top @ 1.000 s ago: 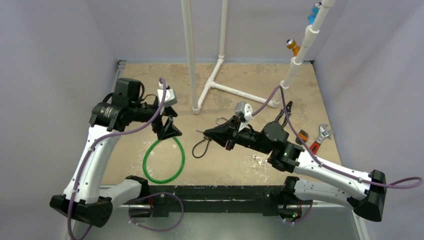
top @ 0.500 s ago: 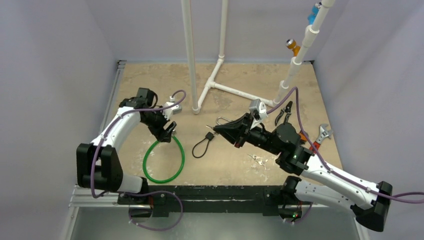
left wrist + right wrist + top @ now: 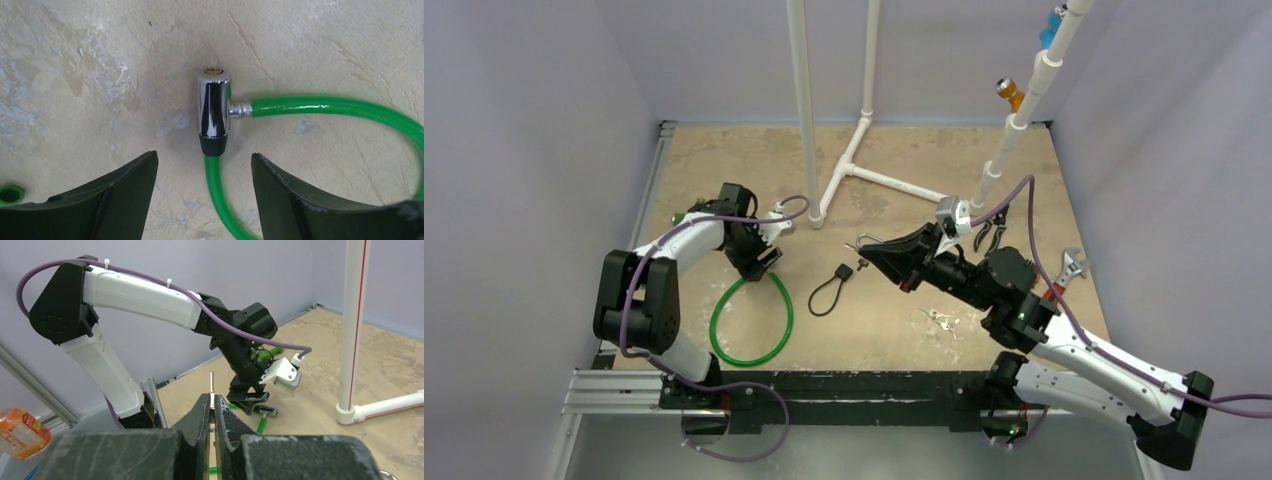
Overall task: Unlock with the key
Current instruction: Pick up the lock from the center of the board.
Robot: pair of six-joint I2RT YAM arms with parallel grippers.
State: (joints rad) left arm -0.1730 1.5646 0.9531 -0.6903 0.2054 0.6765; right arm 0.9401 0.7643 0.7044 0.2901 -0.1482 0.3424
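our left hand [image 3: 202,156] spread wide over the tabletop [image 3: 325,50], the shiny lock head [image 3: 214,107] of the green cable [image 3: 325,106] lying flat just past its fingers, our right hand [image 3: 211,402] squeezing the key [image 3: 212,382] tight, held up well apart from the lock head

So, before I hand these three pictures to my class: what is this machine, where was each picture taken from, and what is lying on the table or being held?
These are two robot arms bolted at the near edge of a table, each ending in a two-finger gripper. The wide picture looks down from above and behind them. The other two come from a small camera on each wrist. The left gripper is open and points down at the chrome lock barrel of a green cable. The right gripper is shut on a key, whose blade sticks out past the fingertips. Also on the table are a black cord loop, a wrench and a white pipe frame.
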